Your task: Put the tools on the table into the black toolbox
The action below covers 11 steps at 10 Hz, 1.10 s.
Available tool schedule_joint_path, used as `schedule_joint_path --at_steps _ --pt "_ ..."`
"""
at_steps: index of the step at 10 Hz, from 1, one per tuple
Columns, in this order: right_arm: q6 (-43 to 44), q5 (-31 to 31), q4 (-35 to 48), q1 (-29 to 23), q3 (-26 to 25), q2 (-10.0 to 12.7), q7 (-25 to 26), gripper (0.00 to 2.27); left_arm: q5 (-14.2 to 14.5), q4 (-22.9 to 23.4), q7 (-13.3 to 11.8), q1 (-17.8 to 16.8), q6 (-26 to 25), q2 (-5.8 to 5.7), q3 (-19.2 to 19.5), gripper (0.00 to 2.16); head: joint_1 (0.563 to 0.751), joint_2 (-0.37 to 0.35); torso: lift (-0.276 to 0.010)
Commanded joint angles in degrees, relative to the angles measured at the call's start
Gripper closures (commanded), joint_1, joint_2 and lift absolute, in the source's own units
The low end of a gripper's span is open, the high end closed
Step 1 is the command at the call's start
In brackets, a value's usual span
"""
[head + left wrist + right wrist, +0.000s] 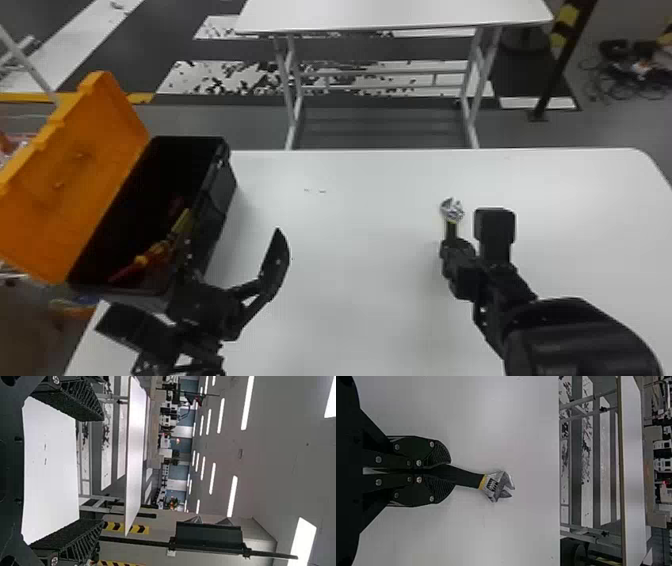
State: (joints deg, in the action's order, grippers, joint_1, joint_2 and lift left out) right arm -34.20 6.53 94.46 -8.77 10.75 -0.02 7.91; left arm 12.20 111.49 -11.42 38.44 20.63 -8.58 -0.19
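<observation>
Left wrist view: the left black two-finger gripper [103, 470] is standing with its fingers wide apart, nothing between them. Head view: that same gripper is sitting beside the black plastic toolbox [215, 205], which is resting at the table's left with its hinged orange lid [75, 165] hanging open; red and yellow hand tools [155, 252] are already lying inside. The black-handled adjustable wrench with the silver head [452, 212] is out to the right over the white flat-topped table [350, 310], pinched by the right black two-finger gripper [452, 245]. Right wrist view: the fingers are shut at the handle, head pointing outward. Can't tell if it's off the surface. Step now, as I read it: getting hold of the wrench. Keep the pinch firm, since the heavy head is sticking out and could be twisting the handle. Go up straight, clear the near wall, route around the left arm, then lower well inside before releasing, so nothing's catching on rim or lid.
</observation>
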Motion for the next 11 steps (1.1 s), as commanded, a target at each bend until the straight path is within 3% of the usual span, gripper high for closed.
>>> schedule_joint_path --at_steps 1,9,11 --pt "-0.2 -0.1 3.1 -1.4 0.0 0.1 0.0 2.22 -0.1 0.8 0.0 -0.1 -0.4 0.05 -0.2 0.08 0.695 0.106 -0.075" --pt "-0.4 -0.6 7.6 -4.5 0.1 0.1 -2.2 2.22 -0.2 2.4 -0.1 -0.4 -2.1 0.49 -1.1 0.08 0.695 0.098 -0.075" --pt "-2.5 -1.2 8.6 -4.5 1.7 0.1 -3.0 1.82 -0.2 2.4 -0.2 -0.4 -2.7 0.49 -1.1 0.08 0.695 0.107 -0.075"
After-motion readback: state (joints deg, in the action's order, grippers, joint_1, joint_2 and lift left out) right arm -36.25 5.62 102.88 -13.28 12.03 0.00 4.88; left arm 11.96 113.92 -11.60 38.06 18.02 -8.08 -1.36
